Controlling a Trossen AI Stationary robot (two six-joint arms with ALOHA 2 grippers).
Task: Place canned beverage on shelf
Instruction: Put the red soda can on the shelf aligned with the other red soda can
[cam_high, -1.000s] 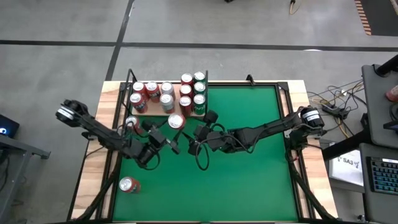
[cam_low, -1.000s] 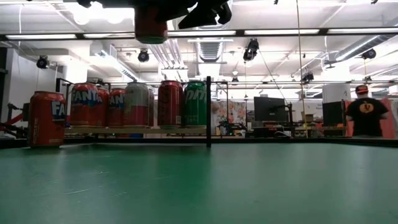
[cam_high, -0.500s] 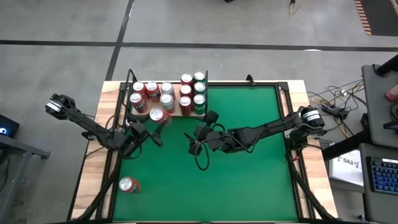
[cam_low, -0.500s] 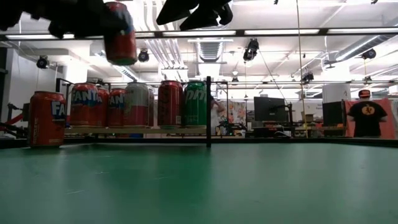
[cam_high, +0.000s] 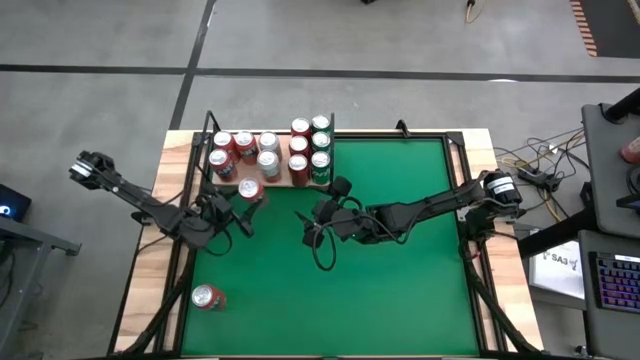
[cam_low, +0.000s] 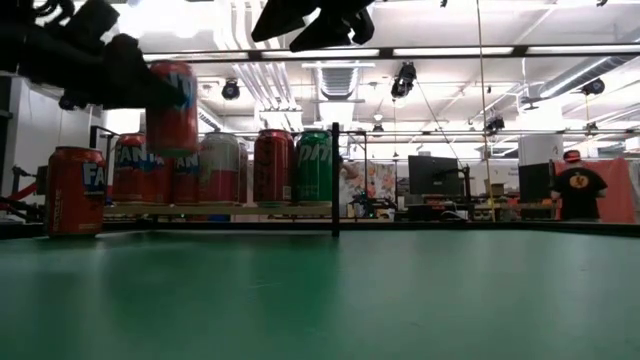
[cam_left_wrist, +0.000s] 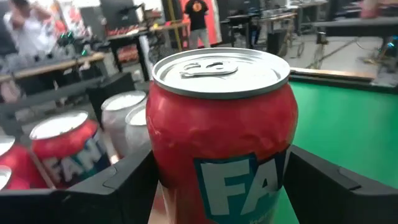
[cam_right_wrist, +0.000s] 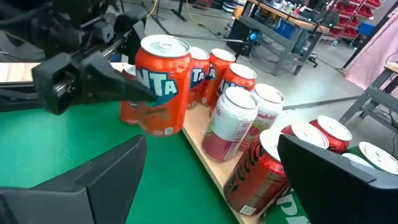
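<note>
I've swung the left gripper (cam_high: 238, 207) over from mid-table, jaws clamped on the red Fanta can (cam_high: 250, 188), now held off the table just short of the shelf (cam_high: 286, 182) edge ahead, while the right gripper (cam_high: 320, 222) idles empty, spread wide, further out, so lowering comes next.

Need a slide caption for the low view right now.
Left gripper holds a red Fanta can above the shelf.

Red Fanta can (cam_left_wrist: 221, 130) between the left gripper's (cam_left_wrist: 219, 186) fingers (cam_left_wrist: 106, 193).
</note>
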